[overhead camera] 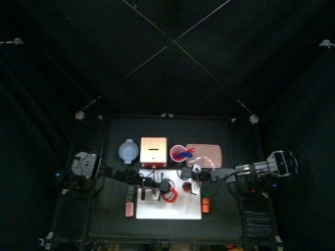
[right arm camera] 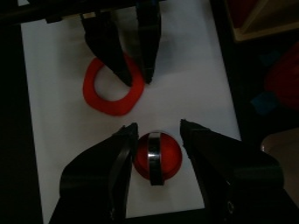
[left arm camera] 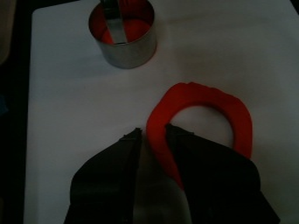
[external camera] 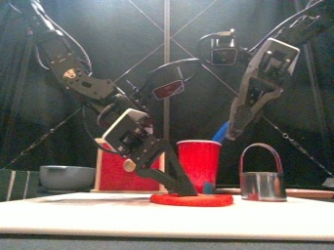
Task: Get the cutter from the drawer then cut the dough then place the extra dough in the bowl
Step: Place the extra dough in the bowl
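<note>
While lying flat on the board (left arm camera: 65, 114), ring (left arm camera: 201, 90) of red dough nipped at one side by left tool (left arm camera: 156, 131), jaws drawn close with the band between them. Looks soft, light and limp. Likely to sag, stretch or tear if hoisted by a thin spot, and perhaps to cling to the board. Best pinched across the band where widest, then peeled up slowly rather than snatched.

Close by on the same board but clear of the ring, cutter (external camera: 264, 184) upright, wire handle arching over it, red disc (right arm camera: 156, 157) seemingly lodged inside. Stiff, smooth metal, so probably slippery at the wall and easier taken by the handle. Right tool (right arm camera: 158, 131) poised over it, jaws spread to either side of the handle. Cannot tell whether touching.

Further out, red cup (external camera: 198, 161) behind the ring. Box (overhead camera: 155, 149) past the board's back edge, and bowl (overhead camera: 124, 150) just beside it on the left side, well apart from the ring. Quite a carry for something so floppy.

No brand, label or readable writing on any of these.
</note>
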You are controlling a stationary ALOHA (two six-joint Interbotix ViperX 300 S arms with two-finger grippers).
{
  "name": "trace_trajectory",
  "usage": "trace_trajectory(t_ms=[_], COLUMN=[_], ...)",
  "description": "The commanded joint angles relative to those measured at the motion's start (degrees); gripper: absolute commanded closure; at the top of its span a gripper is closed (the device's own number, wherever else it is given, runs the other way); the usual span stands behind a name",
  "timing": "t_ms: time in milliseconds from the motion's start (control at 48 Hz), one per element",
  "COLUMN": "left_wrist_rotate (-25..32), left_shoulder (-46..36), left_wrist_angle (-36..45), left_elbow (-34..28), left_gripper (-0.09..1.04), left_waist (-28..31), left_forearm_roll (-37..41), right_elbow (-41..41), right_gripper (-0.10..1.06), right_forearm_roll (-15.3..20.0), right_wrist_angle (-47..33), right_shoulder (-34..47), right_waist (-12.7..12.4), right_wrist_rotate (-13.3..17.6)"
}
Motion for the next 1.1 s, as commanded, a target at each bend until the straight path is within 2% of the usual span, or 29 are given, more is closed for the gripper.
trace_trajectory(t_ms=[21,417,646,896,1104], left_wrist_rotate=[-0.1,-0.2,-0.3,-0.2,-0.2], left_shoulder=[0.0,0.1,-1.2,-10.5,-20.5], left_wrist_angle=[0.6,0.9,0.4,-3.2,-7.5], left_elbow=[-0.4,-0.4,-0.5,1.5,8.1], left_gripper=[0.24,0.33,0.34,0.34,0.34], left_waist=[0.5,0.5,0.5,0.0,0.6], left_forearm_roll=[0.2,0.0,-0.3,-1.5,-1.5], right_elbow=[-0.5,-0.4,0.0,-0.2,-0.2], right_gripper=[0.16,0.16,0.16,0.16,0.16], right_forearm_roll=[0.1,0.1,0.1,0.1,0.4], right_wrist_angle=[-0.4,-0.4,-0.4,-0.1,-0.1], right_shoulder=[-1.7,-1.7,-1.7,-1.9,-2.9], right_waist=[-0.1,-0.3,-0.4,-0.4,-0.4], right_wrist_rotate=[0.0,0.0,0.0,0.1,0.1])
